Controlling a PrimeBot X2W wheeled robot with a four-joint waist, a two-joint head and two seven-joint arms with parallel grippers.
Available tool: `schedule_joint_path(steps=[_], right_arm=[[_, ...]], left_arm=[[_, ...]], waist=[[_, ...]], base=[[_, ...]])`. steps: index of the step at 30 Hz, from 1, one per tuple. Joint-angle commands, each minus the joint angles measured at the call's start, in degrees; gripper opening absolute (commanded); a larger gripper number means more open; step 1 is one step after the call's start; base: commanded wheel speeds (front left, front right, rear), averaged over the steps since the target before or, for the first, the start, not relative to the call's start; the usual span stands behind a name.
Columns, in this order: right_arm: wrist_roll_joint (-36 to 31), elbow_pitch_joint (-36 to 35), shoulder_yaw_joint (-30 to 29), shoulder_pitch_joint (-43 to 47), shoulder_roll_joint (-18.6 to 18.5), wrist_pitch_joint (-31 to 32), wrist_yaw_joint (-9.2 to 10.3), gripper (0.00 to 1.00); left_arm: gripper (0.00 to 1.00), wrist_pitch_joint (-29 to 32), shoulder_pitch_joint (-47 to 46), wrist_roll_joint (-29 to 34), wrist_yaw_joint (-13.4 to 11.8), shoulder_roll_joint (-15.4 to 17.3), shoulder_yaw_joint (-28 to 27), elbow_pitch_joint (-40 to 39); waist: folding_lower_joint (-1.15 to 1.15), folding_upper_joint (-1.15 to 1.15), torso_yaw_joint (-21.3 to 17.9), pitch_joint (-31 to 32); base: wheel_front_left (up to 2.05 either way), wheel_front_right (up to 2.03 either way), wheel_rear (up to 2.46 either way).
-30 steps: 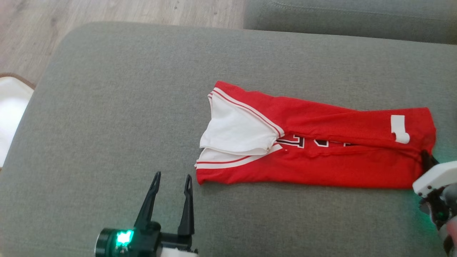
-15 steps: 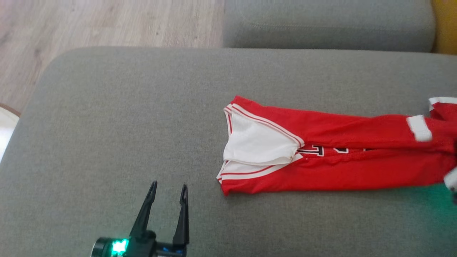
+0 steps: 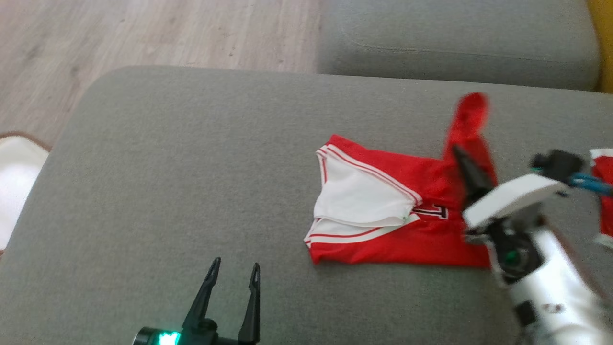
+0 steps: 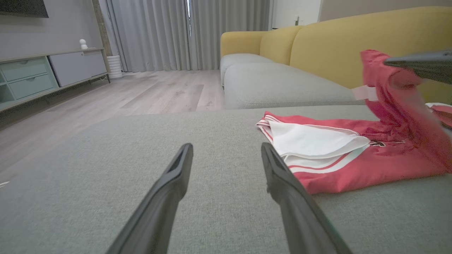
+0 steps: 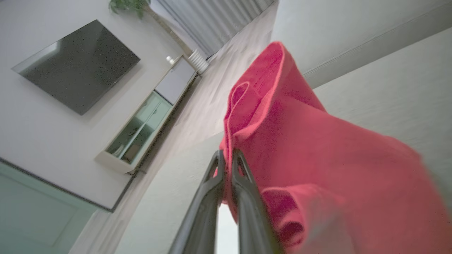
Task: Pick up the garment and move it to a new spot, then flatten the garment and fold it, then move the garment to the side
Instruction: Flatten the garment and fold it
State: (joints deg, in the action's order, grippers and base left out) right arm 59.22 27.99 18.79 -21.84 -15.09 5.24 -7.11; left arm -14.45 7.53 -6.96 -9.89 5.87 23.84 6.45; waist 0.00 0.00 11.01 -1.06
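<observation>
On the grey cushion [image 3: 167, 167], right of centre, lies the garment [image 3: 383, 201]: red w/ white trim, white panel at its left end, that end flat on the fabric. Its right end is up off the cushion, pinched by the R gripper [image 3: 458, 152], fingers together on a red fold that sticks up past the tips. In the R wrist view both fingers clamp the cloth's edge & the rest hangs to one side, blurred. L gripper [image 3: 235, 266] sits near the front edge, left of the garment & apart from it, fingers spread, nothing btwn them. Wood floor [image 3: 167, 33] lies beyond.
</observation>
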Motion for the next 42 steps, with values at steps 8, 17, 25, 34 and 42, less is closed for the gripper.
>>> schedule_joint_path(steps=[8, 17, 25, 34, 42], right_arm=[[-5.0, 0.1, 0.3, -5.2, 11.3, 1.8, -0.37, 0.00], [-0.6, 2.2, 6.4, -6.8, 12.2, 1.2, -0.37, 0.02], [3.3, 1.3, 11.5, -7.7, 12.2, -3.4, -0.37, 1.00], [-13.8, -2.6, 9.2, -3.8, 3.4, -13.1, -0.37, 1.00], [-28.7, -4.7, 0.7, 6.1, -2.0, -19.5, -0.37, 1.00]], left_arm=[[1.00, -0.5, -2.9, 1.5, 1.4, -1.6, -1.9, -0.5], [1.00, -0.5, -3.3, 1.6, 1.7, -2.2, -1.8, 0.5], [1.00, -0.5, -3.5, 1.4, 1.3, -2.5, -3.0, 1.0], [1.00, -0.5, -1.6, -1.3, 1.7, -2.7, -6.2, 0.9], [1.00, -0.5, -0.4, -2.6, 0.8, -2.8, -9.1, -0.4]], waist=[[0.00, 0.00, 4.6, -2.1], [0.00, 0.00, 5.6, -2.6], [0.00, 0.00, 3.1, -1.5], [0.00, 0.00, -1.4, 2.0], [0.00, 0.00, -5.1, 4.1]], base=[[0.00, 0.00, 0.00], [0.00, 0.00, 0.00], [0.00, 0.00, 0.00], [0.00, 0.00, 0.00], [0.00, 0.00, 0.00]])
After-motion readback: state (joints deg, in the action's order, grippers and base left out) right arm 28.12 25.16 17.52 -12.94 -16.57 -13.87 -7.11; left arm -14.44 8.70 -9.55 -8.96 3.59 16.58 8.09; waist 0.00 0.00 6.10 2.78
